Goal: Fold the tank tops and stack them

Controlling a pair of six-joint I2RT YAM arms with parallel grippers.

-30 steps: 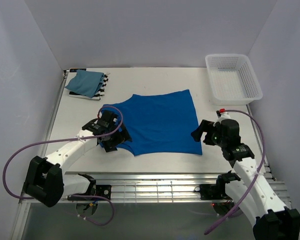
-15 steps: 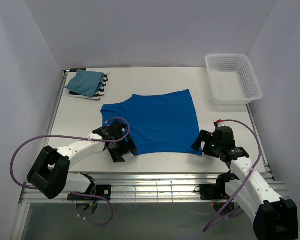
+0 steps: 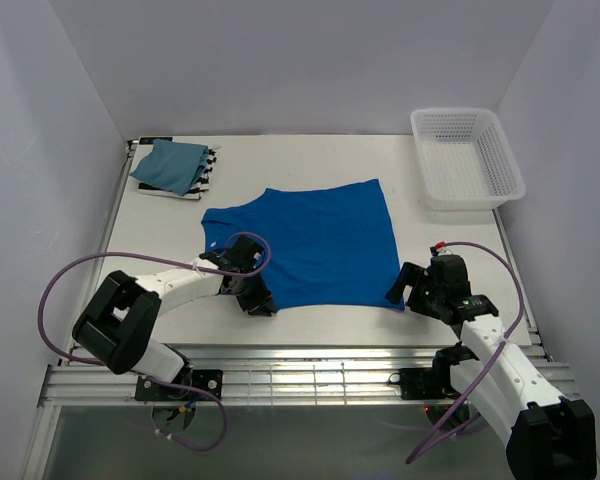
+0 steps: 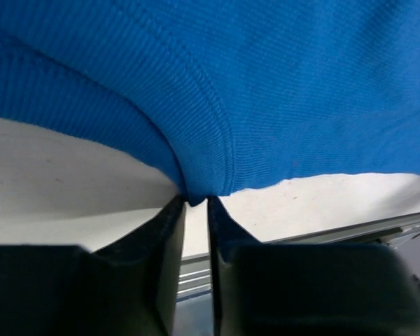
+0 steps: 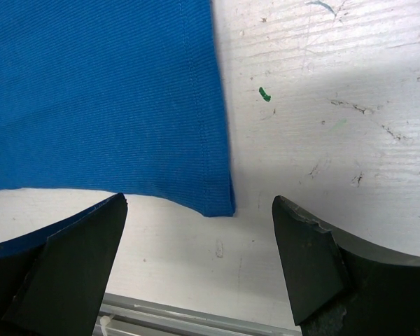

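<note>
— Largest first?
— White table [image 3: 310, 165]. Next, royal blue top [image 3: 325, 245]: spread flat across the middle, neck end to the left.
— Containers?
— White basket [image 3: 421, 150]: sits at the far right corner, lattice floor on view.
— Other tops?
— Far left corner. Teal top [image 3: 170, 163]: folded, lying on the striped top [image 3: 211, 165].
— Arms?
— Left arm [image 3: 170, 290]: stretched low along the near left. Left claw [image 4: 196, 201]: down at the blue top's near left corner, pinched together on the hem, cloth bunching at the tips.
— And the right?
— Right arm [image 3: 490, 340]: bent in from the near right. Right claw [image 5: 198, 224]: spread wide, straddling the blue top's near right corner, gripping nothing.
— Different from a second back?
— Left claw: wide then and over the cloth's left edge, now lower, nearer the table edge, closed on cloth. Right claw: just as wide, dropped from beside the right edge to that corner.
</note>
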